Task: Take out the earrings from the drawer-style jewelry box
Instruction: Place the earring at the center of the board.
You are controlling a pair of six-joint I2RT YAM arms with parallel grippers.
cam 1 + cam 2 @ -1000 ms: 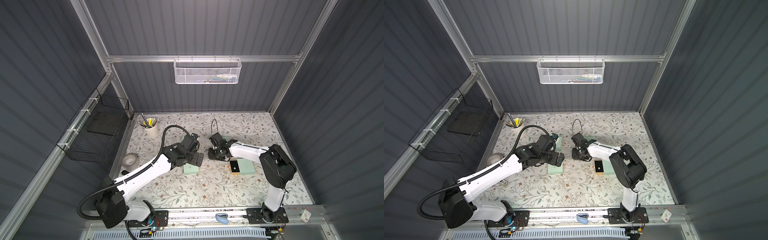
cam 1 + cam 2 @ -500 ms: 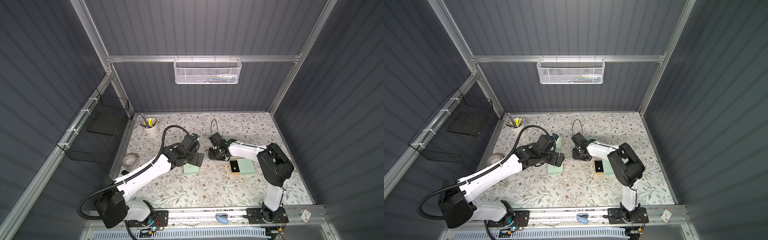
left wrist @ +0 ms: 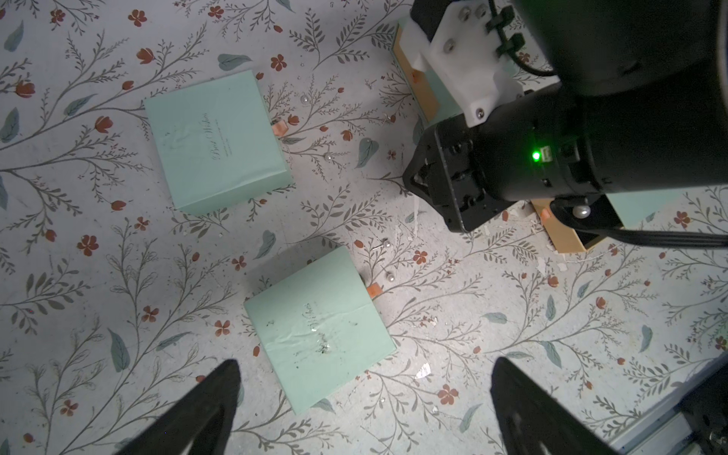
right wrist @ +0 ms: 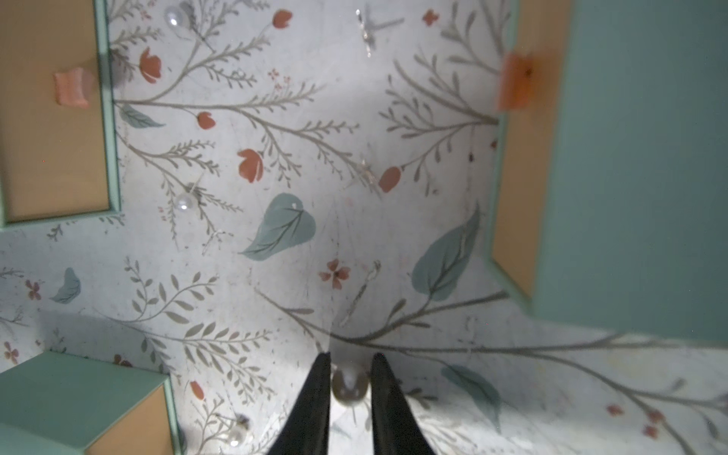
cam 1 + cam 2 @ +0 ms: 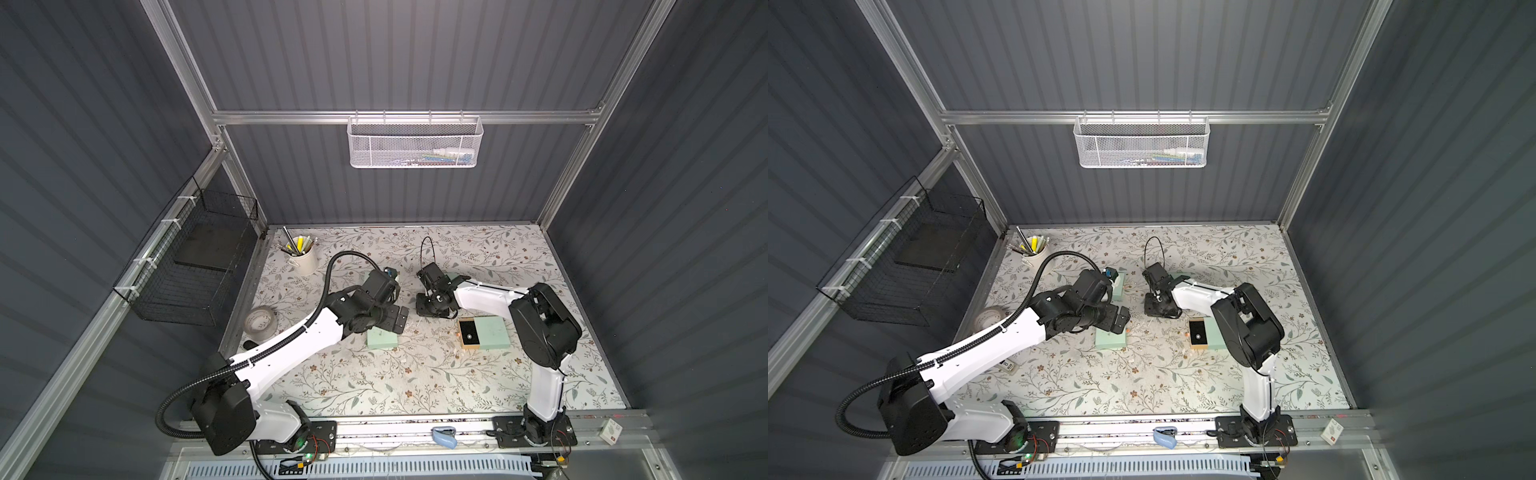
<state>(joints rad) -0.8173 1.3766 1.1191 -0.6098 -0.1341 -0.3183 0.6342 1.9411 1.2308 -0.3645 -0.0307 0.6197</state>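
Well, nearly done I'd say: right jaws pinch a pearl earring [image 4: 350,384], loose studs [image 4: 183,201] dot the counter [image 4: 275,327] beyond them, one pearl [image 3: 581,211] sits in the drawer [image 3: 559,228], left jaws gape empty.

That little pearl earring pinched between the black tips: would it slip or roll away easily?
Probably slippery: the pearl earring is a smooth, glossy ball, pinched only at its sides by the jaws of the right gripper. It would likely roll if dropped, though a thin post like the one on the loose stud might stop it. Being tiny, it is probably very light.
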